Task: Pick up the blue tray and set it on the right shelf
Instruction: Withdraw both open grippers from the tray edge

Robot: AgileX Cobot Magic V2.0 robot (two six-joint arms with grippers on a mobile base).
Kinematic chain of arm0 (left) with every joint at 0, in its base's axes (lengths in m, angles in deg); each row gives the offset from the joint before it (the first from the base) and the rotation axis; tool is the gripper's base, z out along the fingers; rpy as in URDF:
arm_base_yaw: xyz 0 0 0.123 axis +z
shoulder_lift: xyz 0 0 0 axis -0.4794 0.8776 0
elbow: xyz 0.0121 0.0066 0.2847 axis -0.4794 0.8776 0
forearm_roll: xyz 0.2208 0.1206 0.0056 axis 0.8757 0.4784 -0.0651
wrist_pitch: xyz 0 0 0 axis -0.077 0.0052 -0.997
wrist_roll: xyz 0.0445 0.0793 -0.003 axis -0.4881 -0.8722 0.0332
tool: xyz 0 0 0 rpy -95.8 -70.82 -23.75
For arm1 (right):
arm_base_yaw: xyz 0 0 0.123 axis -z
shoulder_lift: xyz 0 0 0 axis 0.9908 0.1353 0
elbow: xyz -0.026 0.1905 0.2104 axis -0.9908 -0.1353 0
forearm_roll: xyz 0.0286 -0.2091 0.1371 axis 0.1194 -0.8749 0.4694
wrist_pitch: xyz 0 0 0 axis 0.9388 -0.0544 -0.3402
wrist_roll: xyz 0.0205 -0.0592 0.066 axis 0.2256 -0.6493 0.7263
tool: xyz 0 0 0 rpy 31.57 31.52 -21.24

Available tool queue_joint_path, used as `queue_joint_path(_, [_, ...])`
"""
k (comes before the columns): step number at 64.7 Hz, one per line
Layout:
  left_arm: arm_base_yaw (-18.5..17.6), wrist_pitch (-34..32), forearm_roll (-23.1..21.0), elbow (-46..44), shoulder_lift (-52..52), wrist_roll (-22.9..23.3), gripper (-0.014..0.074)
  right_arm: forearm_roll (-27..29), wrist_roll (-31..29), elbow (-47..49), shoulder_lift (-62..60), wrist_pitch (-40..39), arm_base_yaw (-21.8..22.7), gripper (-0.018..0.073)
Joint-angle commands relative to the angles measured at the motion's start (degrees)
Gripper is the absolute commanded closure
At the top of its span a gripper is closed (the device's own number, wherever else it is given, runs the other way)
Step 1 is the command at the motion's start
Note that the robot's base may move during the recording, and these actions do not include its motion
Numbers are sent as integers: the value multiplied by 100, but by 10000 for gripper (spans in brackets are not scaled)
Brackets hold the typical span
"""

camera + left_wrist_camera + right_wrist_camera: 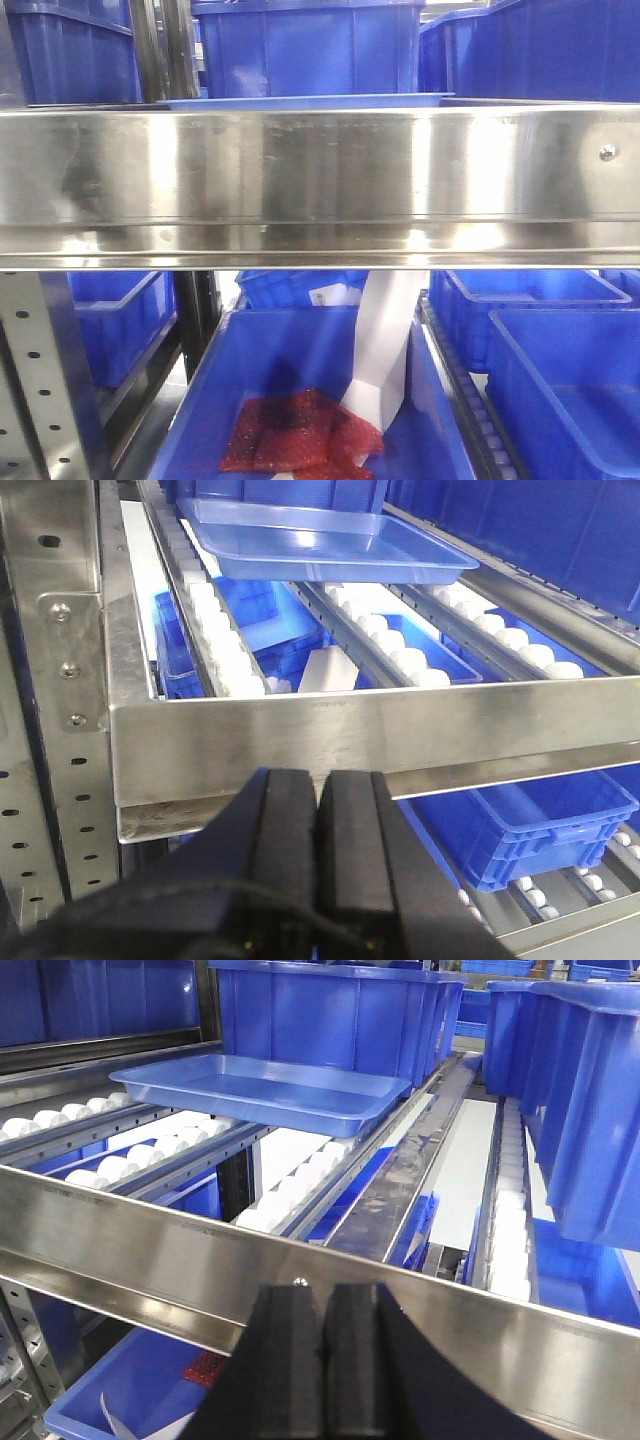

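Writing could not be read anywhere; a small white label (322,297) on a bin below the lip was too blurred to make out. Left to right in the front view, a perforated upright post (35,375) stood at the left edge, then an open deep blue bin (215,400) holding red packets (300,432) and a white strip of paper (385,345), then two more blue bins (560,385) to the right. Above them ran the broad brushed-metal front lip of the right shelf (320,185). The blue tray (330,540) lay on that shelf's white roller tracks (225,645), just in front of a tall blue bin (330,1010); nothing showed inside the tray. The left gripper (318,810) sat below the lip with its black pads pressed together, holding nothing. The right gripper (322,1350) likewise had its pads closed and empty, well apart from the tray.
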Motion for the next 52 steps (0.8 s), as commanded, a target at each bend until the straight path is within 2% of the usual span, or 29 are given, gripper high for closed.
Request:
queue_joint_path(1, [-47,-499,29,-156,49,-26,645,-111,-60,138,48,-528,8,505])
queue_joint_path(15, [-47,-499,29,-156,49,-26,645,-111,-60,138,48,-528,8,505])
queue_joint_path(21, [60,-445,-313,-156,-4,-37,645,-111,-60,138,48,-528,8,505])
queue_joint_path(25, [347,-345,-363,-145,-131,-140,645,-111,-60,138,48,-528,8,505])
queue_joint_path(31, [1112,-533,-963,101,-463,-1155,645,-111,-60,138,48,-528,8,505])
queue_joint_path(36, [1821,-885,-1365,562,-867,-1728,645,-111,-60,138,48,-528,8,505])
queue_joint_path(43, [2561,-1584,-1607,1341,-1384,-1842,645,-111,-60,138,48,-528,8,505])
queue_joint_path(47, [2807,-1923,-1621,1799,-1651,-1842,645,-111,-60,138,48,-528,8,505])
queue_joint_path(52, [2923,-2403,-1621,2312,-1670,-1842,645,-111,-60,138,48,-528,8,505])
